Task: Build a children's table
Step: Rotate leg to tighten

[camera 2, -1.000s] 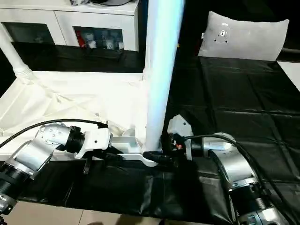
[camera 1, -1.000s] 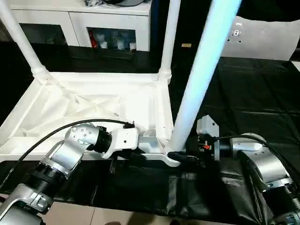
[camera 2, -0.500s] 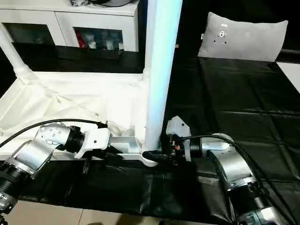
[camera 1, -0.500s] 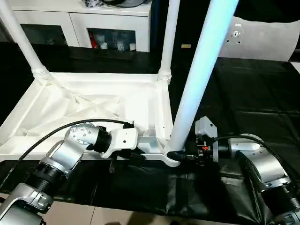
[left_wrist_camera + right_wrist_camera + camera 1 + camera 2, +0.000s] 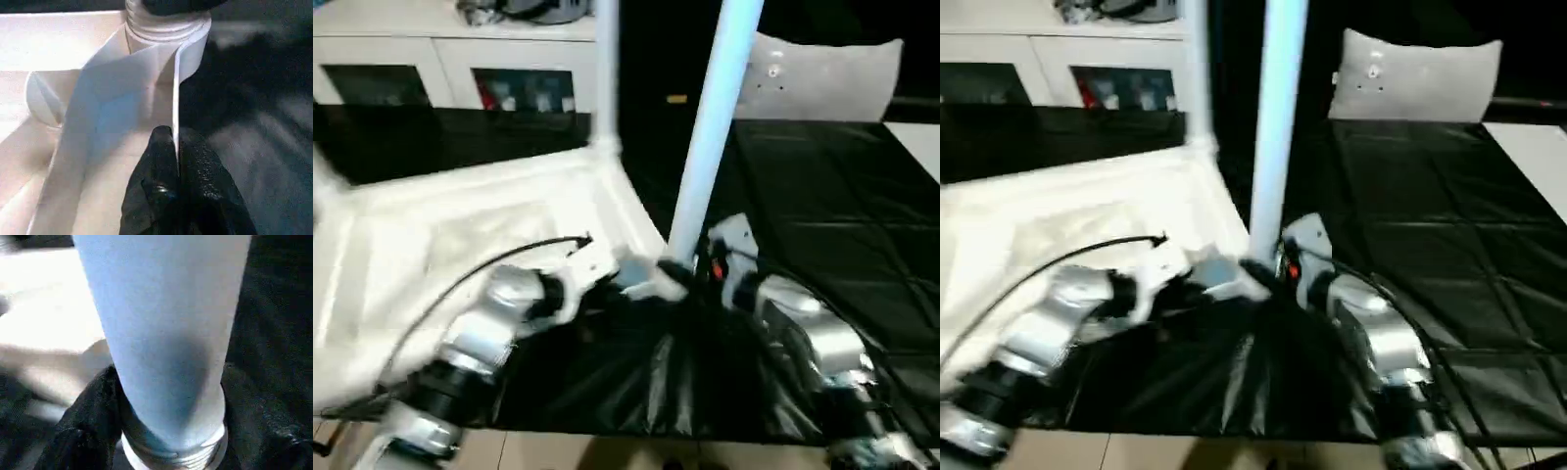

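Left gripper (image 5: pixel 177 188) is pinched shut on the thin rim of the upturned white plastic table top (image 5: pixel 460 235). Right gripper (image 5: pixel 166 426) clasps the base of a long white tubular leg (image 5: pixel 715 127), upright in the near corner socket (image 5: pixel 166 29) beside that rim.
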You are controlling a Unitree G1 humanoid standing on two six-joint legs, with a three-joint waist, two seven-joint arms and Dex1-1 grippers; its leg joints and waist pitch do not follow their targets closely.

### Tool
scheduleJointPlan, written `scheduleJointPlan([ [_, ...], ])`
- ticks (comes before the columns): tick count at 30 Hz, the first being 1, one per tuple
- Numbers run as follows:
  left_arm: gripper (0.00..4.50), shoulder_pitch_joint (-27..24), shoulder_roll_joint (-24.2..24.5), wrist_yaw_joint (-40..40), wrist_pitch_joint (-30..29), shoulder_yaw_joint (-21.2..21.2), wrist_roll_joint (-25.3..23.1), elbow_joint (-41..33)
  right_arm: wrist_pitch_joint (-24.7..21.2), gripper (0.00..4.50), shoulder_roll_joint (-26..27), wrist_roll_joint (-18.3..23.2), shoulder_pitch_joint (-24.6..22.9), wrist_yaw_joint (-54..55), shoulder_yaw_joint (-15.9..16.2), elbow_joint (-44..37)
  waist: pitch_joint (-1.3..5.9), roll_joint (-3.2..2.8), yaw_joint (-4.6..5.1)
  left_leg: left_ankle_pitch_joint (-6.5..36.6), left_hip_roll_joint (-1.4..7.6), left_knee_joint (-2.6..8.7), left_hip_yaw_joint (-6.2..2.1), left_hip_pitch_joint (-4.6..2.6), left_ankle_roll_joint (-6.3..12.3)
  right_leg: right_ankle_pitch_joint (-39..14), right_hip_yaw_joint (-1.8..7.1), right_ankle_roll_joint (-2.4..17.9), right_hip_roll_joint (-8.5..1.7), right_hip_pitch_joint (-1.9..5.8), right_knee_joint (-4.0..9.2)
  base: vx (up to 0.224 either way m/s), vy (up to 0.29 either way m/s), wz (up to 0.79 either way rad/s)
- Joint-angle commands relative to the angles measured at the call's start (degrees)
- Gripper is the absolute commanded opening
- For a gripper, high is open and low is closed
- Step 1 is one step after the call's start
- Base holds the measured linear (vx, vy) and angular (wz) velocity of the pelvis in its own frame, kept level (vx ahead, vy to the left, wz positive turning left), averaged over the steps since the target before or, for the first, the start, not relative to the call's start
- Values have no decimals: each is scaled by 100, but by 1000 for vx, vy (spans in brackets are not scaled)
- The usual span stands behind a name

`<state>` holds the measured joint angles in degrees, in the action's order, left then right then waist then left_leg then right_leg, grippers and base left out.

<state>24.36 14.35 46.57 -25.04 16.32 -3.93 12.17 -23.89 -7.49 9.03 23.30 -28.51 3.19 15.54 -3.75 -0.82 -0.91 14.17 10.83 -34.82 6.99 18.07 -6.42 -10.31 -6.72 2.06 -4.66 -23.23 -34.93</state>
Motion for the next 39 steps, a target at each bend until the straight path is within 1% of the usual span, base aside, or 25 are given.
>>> scheduleJointPlan([
  [1, 0, 46, -562, -441, -74, 160, 209, -450, -331, 264, 437, 138, 97, 315, 281, 303, 297, 61, -34, 432, 80, 441, 82, 204, 258, -2504, 311, 593, -338, 375, 598, 0, 0, 0],
  [2, 0, 49, -639, -507, -100, 172, 187, -473, -302, 264, 468, 89, 123, 365, 296, 347, 311, 86, -44, 362, 74, 433, 87, 205, 302, -2406, 325, 582, -339, 382, 587, 0, 0, 0],
  [4, 0, 50, -690, -552, -146, 175, 172, -503, -286, 264, 498, 32, 133, 397, 302, 358, 319, 71, -68, 246, 76, 429, 97, 199, 405, -2154, 337, 626, -328, 371, 567, 0, 0, 0],
  [5, 0, 93, -640, -629, -165, 228, 5, -516, -205, 264, 549, -4, 94, 326, 310, 342, 332, 92, -87, 156, 72, 430, 99, 209, 471, -1993, 343, 650, -327, 386, 543, 0, 0, 0],
  [6, 0, 113, -575, -646, -157, 242, -64, -507, -173, 319, 561, 14, 68, 297, 301, 318, 339, 72, -99, 63, 83, 427, 95, 218, 512, -1789, 348, 701, -327, 389, 521, 0, 0, 0],
  [9, 0, 122, -356, -622, -85, 219, -158, -463, -100, 344, 544, 123, 21, 188, 239, 225, 334, 56, -111, 25, 103, 442, 85, 219, 538, -1473, 351, 811, -324, 404, 483, 0, 0, 0],
  [10, 0, 112, -330, -617, -79, 207, -183, -473, -63, 344, 531, 98, 17, 161, 244, 211, 327, 20, -114, 54, 104, 446, 80, 218, 528, -1487, 349, 823, -327, 403, 483, 0, 0, 0],
  [12, 0, 90, -316, -631, -110, 195, -216, -514, -25, 374, 525, 68, 18, 161, 254, 202, 315, 33, -94, 196, 100, 450, 90, 218, 485, -1629, 348, 826, -326, 407, 511, 0, 0, 0],
  [13, 0, 79, -253, -595, -91, 190, -217, -517, 50, 381, 461, 81, -15, 88, 262, 147, 314, 13, -95, 226, 101, 452, 90, 212, 470, -1673, 347, 826, -329, 404, 515, 0, 0, 0],
  [15, 0, 90, -108, -493, 19, 207, -215, -469, 185, 381, 272, 134, -96, -161, 255, 15, 320, 22, -103, 291, 108, 455, 84, 211, 485, -1691, 352, 800, -334, 411, 522, 0, 0, 0],
  [16, 0, 96, 11, -384, 107, 229, -227, -430, 245, 421, 118, 176, -166, -388, 235, -102, 325, 9, -114, 231, 115, 454, 79, 209, 512, -1551, 353, 827, -330, 404, 507, 0, 0, 0],
  [17, 0, 105, 167, -220, 245, 244, -232, -351, 326, 421, -152, 248, -261, -755, 206, -266, 327, 3, -119, 210, 123, 454, 77, 199, 528, -1466, 358, 851, -324, 401, 497, 0, 0, 0],
  [18, 0, 100, 218, -172, 280, 243, -222, -333, 355, 423, -248, 270, -296, -878, 206, -325, 333, 13, -135, 142, 117, 437, 80, 216, 593, -1286, 359, 901, -323, 424, 473, 0, 0, 0],
  [20, 0, 100, 349, -2, 463, 246, -187, -258, 475, 442, -538, 291, -389, -1223, 227, -433, 337, 7, -151, 73, 118, 429, 84, 221, 669, -1172, 355, 961, -334, 424, 475, 0, 0, 0],
  [22, 0, 83, 574, 362, 760, 295, -137, -170, 581, 442, -913, 390, -502, -1722, 178, -549, 339, -1, -159, 50, 113, 422, 82, 231, 713, -1233, 343, 971, -330, 427, 485, 0, 0, 0],
  [25, 0, 74, 785, 705, 1032, 392, -94, -113, 680, 442, -1172, 445, -545, -2080, 137, -605, 330, 6, -167, 121, 121, 428, 83, 229, 739, -1404, 337, 945, -328, 411, 498, 0, 0, 0],
  [26, 0, 80, 893, 904, 1224, 447, -71, -70, 827, 442, -1304, 416, -546, -2222, 128, -595, 334, -6, -175, 130, 116, 428, 78, 231, 739, -1444, 333, 935, -333, 418, 505, 0, 0, 0],
  [27, 0, 88, 974, 1043, 1378, 490, -45, -32, 934, 442, -1405, 404, -548, -2331, 128, -592, 338, 7, -170, 127, 122, 426, 82, 231, 724, -1455, 340, 929, -333, 413, 498, 0, 0, 0],
  [28, 0, 91, 991, 1071, 1403, 500, -43, -23, 952, 442, -1429, 404, -549, -2362, 134, -594, 343, 0, -181, 97, 124, 421, 79, 226, 726, -1426, 337, 941, -334, 406, 494, 0, 0, 0],
  [31, 0, 158, 1298, 1697, 1915, 702, 4, 138, 1239, 442, -1913, 407, -592, -3106, 321, -670, 360, 0, -209, 1, 135, 404, 83, 220, 792, -1208, 348, 1019, -332, 402, 459, 0, 0, 0],
  [32, 0, 188, 1386, 1990, 2115, 756, 61, 195, 1293, 442, -2092, 424, -609, -3433, 422, -710, 364, -12, -240, -94, 128, 390, 79, 220, 873, -1045, 340, 1069, -315, 398, 448, 0, 0, 0],
  [33, 0, 198, 1407, 2096, 2172, 768, 96, 210, 1304, 442, -2144, 427, -612, -3535, 457, -719, 370, -3, -260, -198, 144, 384, 79, 225, 929, -823, 352, 1138, -323, 395, 404, 0, 0, 0],
  [34, 0, 206, 1417, 2165, 2223, 770, 119, 230, 1319, 442, -2171, 424, -612, -3598, 471, -718, 366, 0, -259, -220, 149, 384, 84, 228, 940, -777, 353, 1165, -325, 392, 399, 0, 0, 0],
  [37, 0, 275, 1481, 2475, 2397, 863, 155, 294, 1314, 442, -2271, 487, -583, -3964, 582, -681, 356, 0, -286, -187, 163, 392, 83, 227, 933, -855, 344, 1243, -339, 391, 405, 0, 0, 0],
  [39, 0, 332, 1522, 2669, 2536, 926, 183, 361, 1326, 415, -2335, 520, -549, -4169, 683, -629, 359, -4, -317, -115, 179, 397, 83, 215, 889, -941, 349, 1253, -347, 393, 403, 0, 0, 0],
])
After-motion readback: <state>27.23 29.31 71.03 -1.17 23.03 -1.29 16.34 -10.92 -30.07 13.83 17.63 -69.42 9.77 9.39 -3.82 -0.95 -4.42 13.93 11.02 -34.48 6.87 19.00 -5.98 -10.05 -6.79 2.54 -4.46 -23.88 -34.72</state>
